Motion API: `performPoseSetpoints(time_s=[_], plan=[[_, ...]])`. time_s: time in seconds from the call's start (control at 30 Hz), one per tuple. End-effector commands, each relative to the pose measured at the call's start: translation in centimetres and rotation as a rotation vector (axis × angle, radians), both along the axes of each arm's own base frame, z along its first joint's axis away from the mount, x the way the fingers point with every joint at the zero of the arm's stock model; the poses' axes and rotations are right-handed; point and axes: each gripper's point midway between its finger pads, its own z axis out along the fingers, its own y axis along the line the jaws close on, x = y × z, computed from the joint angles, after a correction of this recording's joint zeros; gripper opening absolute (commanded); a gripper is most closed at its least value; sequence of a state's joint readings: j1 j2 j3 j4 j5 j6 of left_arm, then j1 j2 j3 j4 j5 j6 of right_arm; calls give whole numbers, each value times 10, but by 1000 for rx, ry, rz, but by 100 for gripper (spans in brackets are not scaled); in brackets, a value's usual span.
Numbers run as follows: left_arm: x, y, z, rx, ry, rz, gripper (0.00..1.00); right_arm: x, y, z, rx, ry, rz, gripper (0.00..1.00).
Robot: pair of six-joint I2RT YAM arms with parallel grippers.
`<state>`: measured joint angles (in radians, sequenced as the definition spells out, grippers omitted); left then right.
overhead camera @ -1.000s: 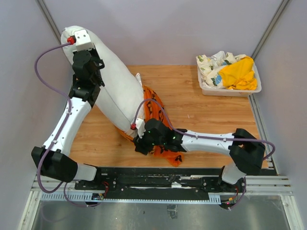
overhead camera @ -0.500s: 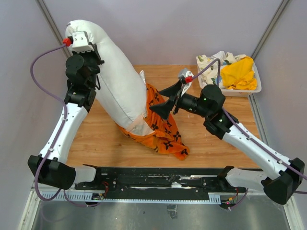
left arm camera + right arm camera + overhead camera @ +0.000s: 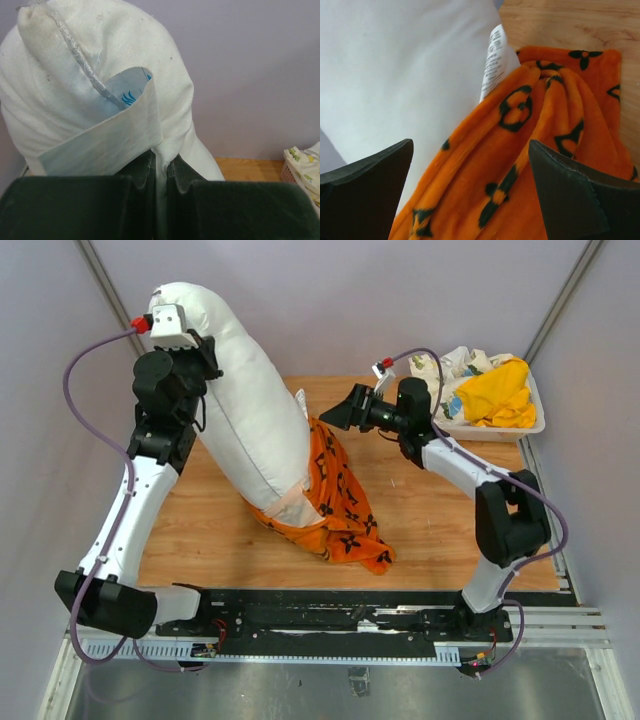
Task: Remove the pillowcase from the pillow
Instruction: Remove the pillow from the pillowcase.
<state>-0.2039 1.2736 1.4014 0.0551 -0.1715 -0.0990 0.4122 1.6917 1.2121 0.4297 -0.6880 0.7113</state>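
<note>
Pillowcase (image 3: 335,505) bunched round low near end of pillow (image 3: 245,410), tail on worktop (image 3: 430,510). Right gripper (image 3: 340,413) just above orange folds, jaws wide apart, empty. Left gripper (image 3: 160,170) farthest, jaws pinched onto raised pillow end. Judgement: bite deep into orange only, clear of care label (image 3: 492,60), then draw downward.

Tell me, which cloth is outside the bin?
The orange pillowcase, round the pillow's lower end; the yellow cloth and floral cloth lie in the bin.
</note>
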Motion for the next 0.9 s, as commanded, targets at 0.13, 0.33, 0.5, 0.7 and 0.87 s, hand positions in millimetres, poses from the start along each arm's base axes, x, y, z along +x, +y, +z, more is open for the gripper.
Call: performPoseSetpoints(time_s=[0.13,0.33,0.5,0.7,0.87], plan=[[-27,-19,11,-26,-4,-122,0,41,19,5,122,40,33,99],[-45,-15,22,-54,-65,-125,0,59,32,-43,9,124,6,100],[-53,-14,35,-61,-114,-132,0,43,46,-71,-61,158,37,36],[-56,5,49,-81,-129,-30,0,29,2,-109,-84,251,-65,1],[-57,72,26,-215,-29,298,0,31,-75,-140,-28,365,-256,1]])
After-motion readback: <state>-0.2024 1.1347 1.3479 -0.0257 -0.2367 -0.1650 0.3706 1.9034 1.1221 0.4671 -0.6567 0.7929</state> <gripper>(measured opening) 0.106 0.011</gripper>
